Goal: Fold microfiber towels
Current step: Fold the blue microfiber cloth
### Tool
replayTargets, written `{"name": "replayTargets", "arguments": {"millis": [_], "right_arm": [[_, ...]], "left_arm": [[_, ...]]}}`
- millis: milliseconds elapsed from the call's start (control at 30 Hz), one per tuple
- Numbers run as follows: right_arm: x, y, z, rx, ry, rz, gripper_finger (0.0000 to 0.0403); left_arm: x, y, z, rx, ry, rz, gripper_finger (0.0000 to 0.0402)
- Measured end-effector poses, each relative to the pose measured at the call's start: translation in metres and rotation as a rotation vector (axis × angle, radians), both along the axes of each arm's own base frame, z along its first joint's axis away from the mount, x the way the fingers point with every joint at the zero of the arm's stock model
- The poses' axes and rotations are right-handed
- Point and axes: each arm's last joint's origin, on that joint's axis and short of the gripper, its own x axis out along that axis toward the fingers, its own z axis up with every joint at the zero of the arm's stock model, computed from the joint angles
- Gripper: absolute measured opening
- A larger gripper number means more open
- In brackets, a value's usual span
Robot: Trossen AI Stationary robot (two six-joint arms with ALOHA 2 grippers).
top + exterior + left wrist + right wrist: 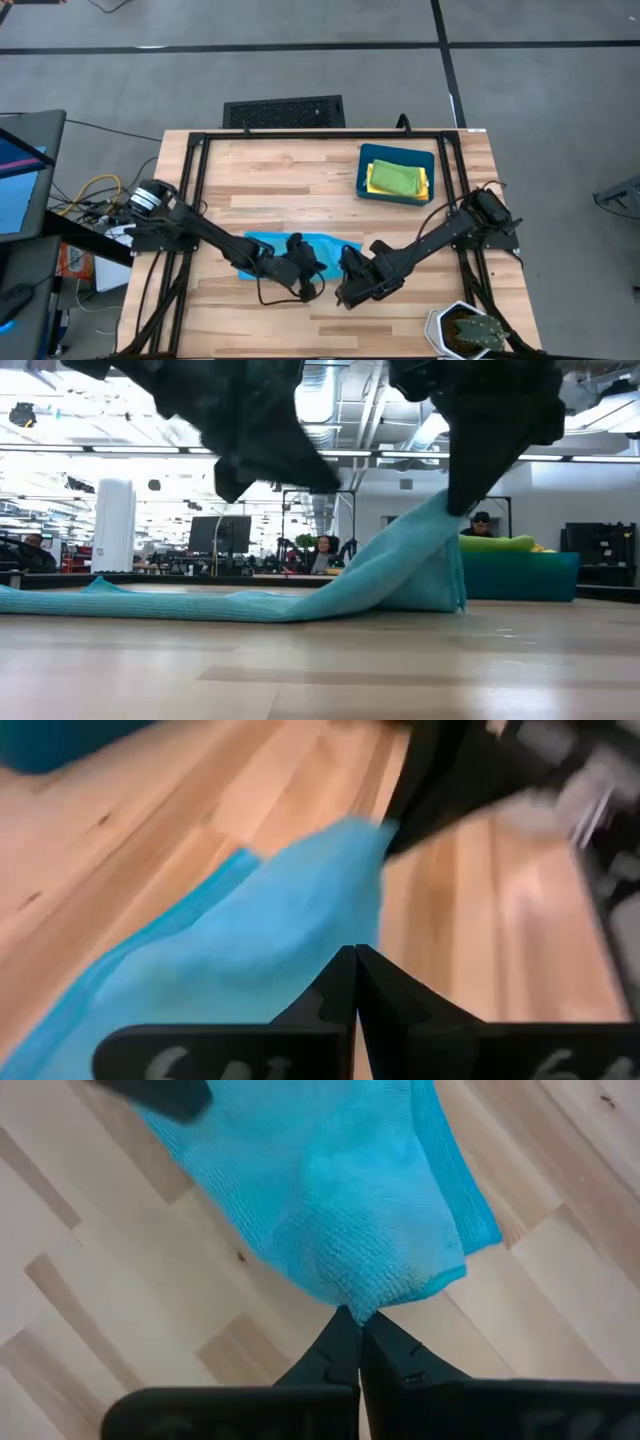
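High view first: I have the light blue towel point(300, 246) spread near the middle of the desk point(290, 175), towards its front edge. My right tool point(358, 1320) pinches one corner of that towel between closed fingers, and from the low view that end rises off the wood. My left tool point(355, 955) looks closed on nothing above the towel, though that wrist view is blurred, so I hedge. Green and yellow towels point(395, 178) lie in the teal bin point(365, 185) near the far right corner.
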Motion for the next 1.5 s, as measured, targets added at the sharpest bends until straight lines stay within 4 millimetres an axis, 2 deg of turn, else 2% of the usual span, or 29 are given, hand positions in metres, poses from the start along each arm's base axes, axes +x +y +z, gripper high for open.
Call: {"name": "replayTargets", "arguments": {"millis": [200, 367, 600, 867, 1000, 1133, 1367, 1500], "right_arm": [[0.001, 0.000, 0.000, -0.002, -0.001, 0.010, 0.0026], [0.000, 0.002, 0.000, -0.001, 0.001, 0.038, 0.0020], [0.001, 0.003, 0.000, 0.008, -0.007, 0.068, 0.0027], [0.004, 0.005, 0.001, 0.017, -0.024, 0.137, 0.0020], [0.010, 0.005, 0.002, 0.035, -0.065, 0.164, 0.0022], [0.018, 0.003, 0.004, 0.044, -0.120, 0.192, 0.0026], [0.029, -0.003, 0.002, 0.045, -0.160, 0.247, 0.0021], [0.036, -0.002, 0.004, 0.046, -0.219, 0.296, 0.0028]], "left_arm": [[0.013, -0.016, -0.023, -0.079, -0.125, 0.115, 0.0000], [0.017, -0.030, -0.052, -0.111, -0.066, 0.178, 0.0000], [0.029, -0.039, -0.077, -0.149, -0.038, 0.210, 0.0000], [0.033, -0.041, -0.086, -0.185, -0.010, 0.193, 0.0000], [0.031, -0.044, -0.072, -0.258, 0.012, 0.113, 0.0000], [0.020, -0.044, -0.044, -0.251, 0.074, 0.084, 0.0000], [-0.019, -0.038, -0.011, -0.097, 0.274, 0.109, 0.0000], [-0.044, -0.037, -0.004, 0.038, 0.366, 0.168, 0.0000]]}}
